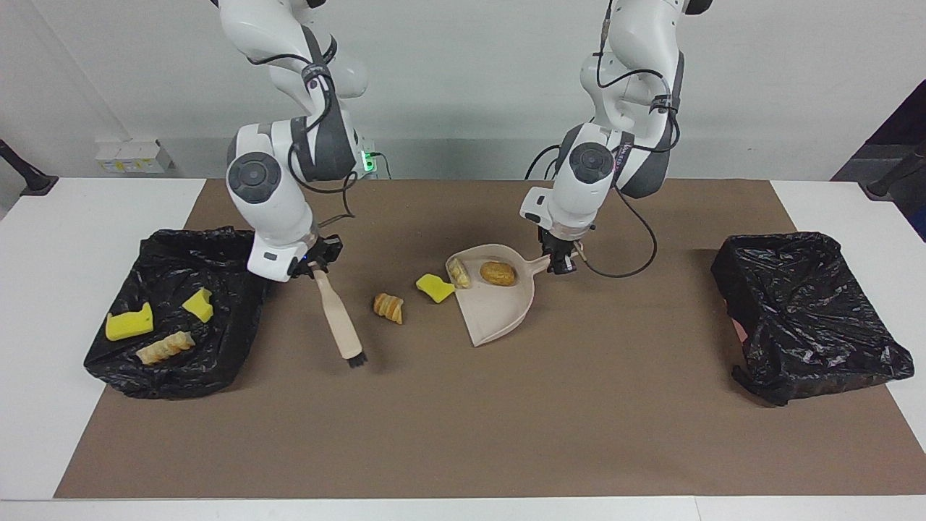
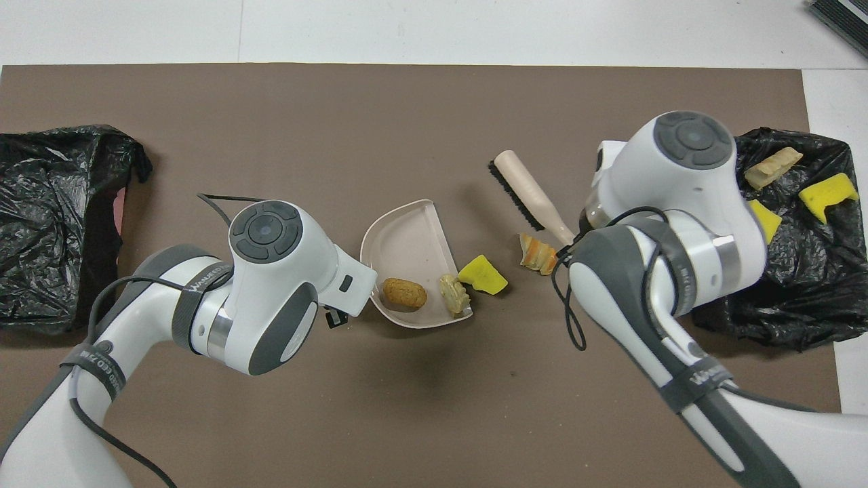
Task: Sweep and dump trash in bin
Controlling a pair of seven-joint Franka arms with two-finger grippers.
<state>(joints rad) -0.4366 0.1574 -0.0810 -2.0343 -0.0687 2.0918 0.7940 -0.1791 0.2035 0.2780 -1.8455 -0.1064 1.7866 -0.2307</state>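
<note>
My right gripper (image 1: 316, 266) is shut on the handle of the beige brush (image 1: 340, 318), whose black bristles are in the air above the mat. My left gripper (image 1: 561, 264) is shut on the handle of the beige dustpan (image 1: 499, 311). In the pan lie a brown bread lump (image 1: 498, 273) and a pale lump (image 1: 458, 273) at its open lip. A yellow sponge chunk (image 1: 435, 287) touches that lip on the mat. An orange-streaked lump (image 1: 388, 307) lies between brush and pan. The black-bagged bin (image 1: 170, 271) at the right arm's end holds two yellow sponges and a bread lump.
A second black bag (image 1: 803, 318) sits at the left arm's end of the brown mat (image 1: 463, 434). In the overhead view both wrists cover their grippers; the brush (image 2: 525, 190) and dustpan (image 2: 403, 240) show beside them.
</note>
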